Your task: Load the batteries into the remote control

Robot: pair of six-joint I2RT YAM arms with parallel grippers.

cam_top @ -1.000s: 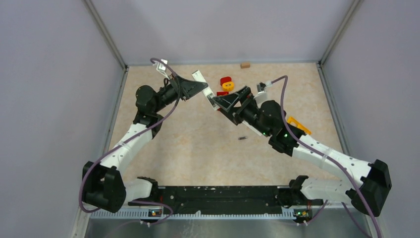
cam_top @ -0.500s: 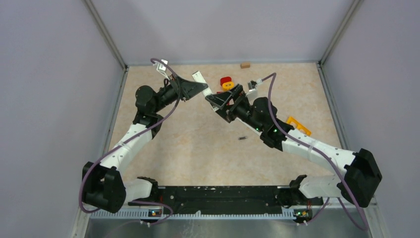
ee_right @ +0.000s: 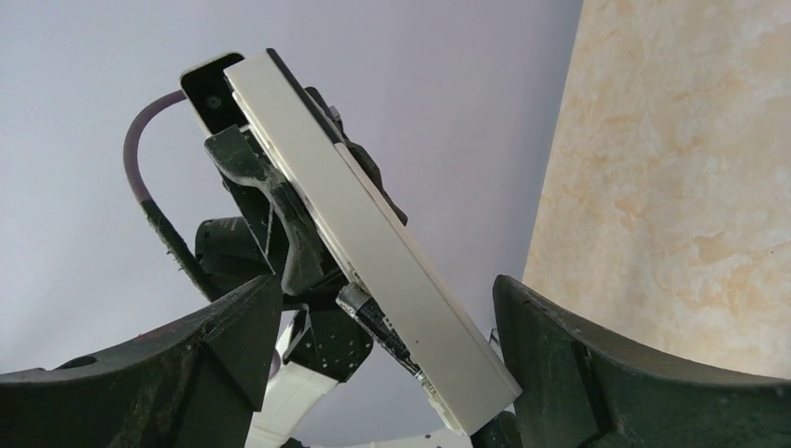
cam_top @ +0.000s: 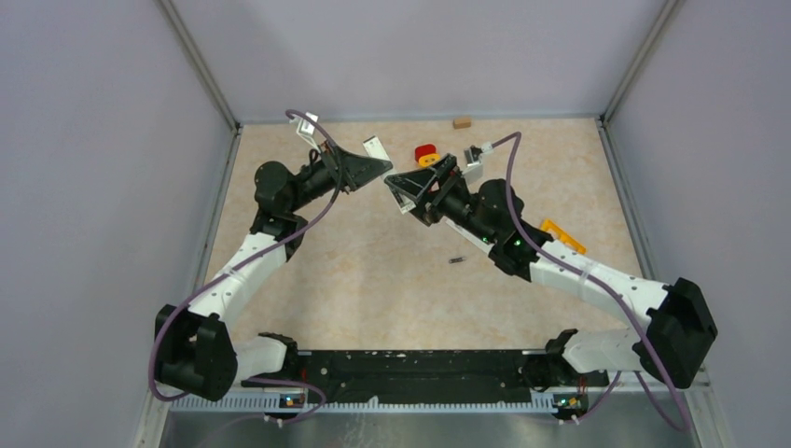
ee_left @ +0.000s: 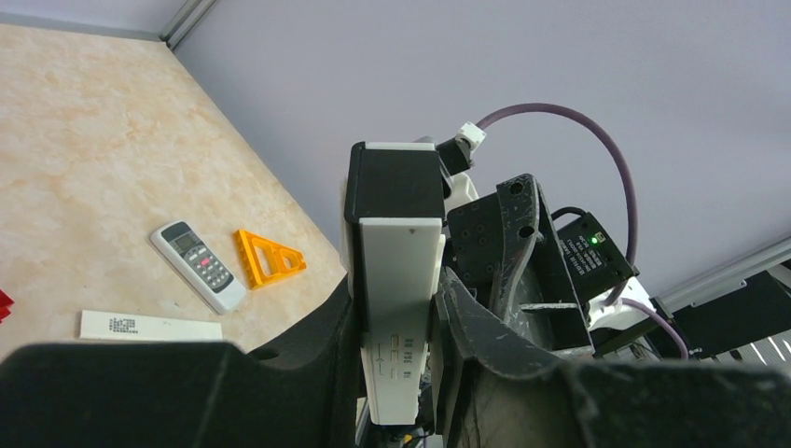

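Observation:
My left gripper (cam_top: 367, 167) is shut on a long white remote (cam_top: 375, 147) and holds it up in the air, tilted. In the left wrist view the remote (ee_left: 399, 252) stands between my fingers (ee_left: 471, 322). My right gripper (cam_top: 403, 189) is open, its jaws on either side of the remote's lower end (ee_right: 392, 280). A dark battery (ee_right: 378, 320) lies along the remote's open back in the right wrist view. Another dark battery (cam_top: 456, 259) lies on the table below the right arm. The reddish-brown cell is not in view.
A second grey-white remote (ee_left: 198, 264), an orange triangle (ee_left: 269, 257) and a flat white strip (ee_left: 149, 326) lie on the table. A red and yellow piece (cam_top: 427, 155) and a tan block (cam_top: 461, 121) sit near the back wall.
My right arm has swung left and toward the back, bringing its open gripper up around the remote's lower end. My left gripper holds the remote in the same place.

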